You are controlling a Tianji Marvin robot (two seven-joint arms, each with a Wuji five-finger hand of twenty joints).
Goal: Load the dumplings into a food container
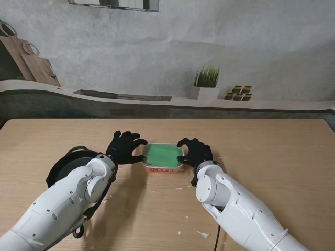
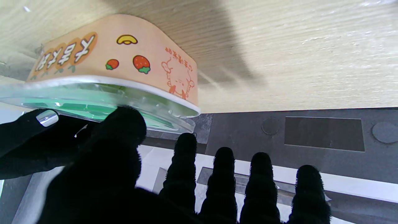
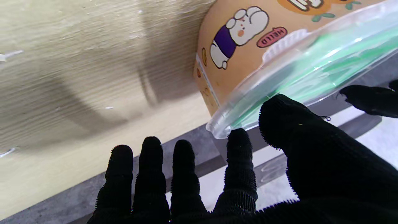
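Note:
An orange food container (image 1: 162,168) with cartoon prints stands at the table's middle, closed by a clear lid (image 1: 162,154) over green. My left hand (image 1: 125,147) lies at its left end and my right hand (image 1: 194,151) at its right end. Both wear black gloves, with fingers spread. In the left wrist view the left thumb (image 2: 124,130) rests on the lid's rim (image 2: 93,99) above the container wall (image 2: 124,62). In the right wrist view the right thumb (image 3: 279,118) touches the lid (image 3: 311,62) beside the container (image 3: 248,46). No dumplings show in any view.
A dark round object (image 1: 63,166) lies partly under my left arm. White scraps (image 1: 203,234) are scattered on the wood near my right arm. Beyond the table's far edge runs a grey ledge with a potted plant (image 1: 205,86).

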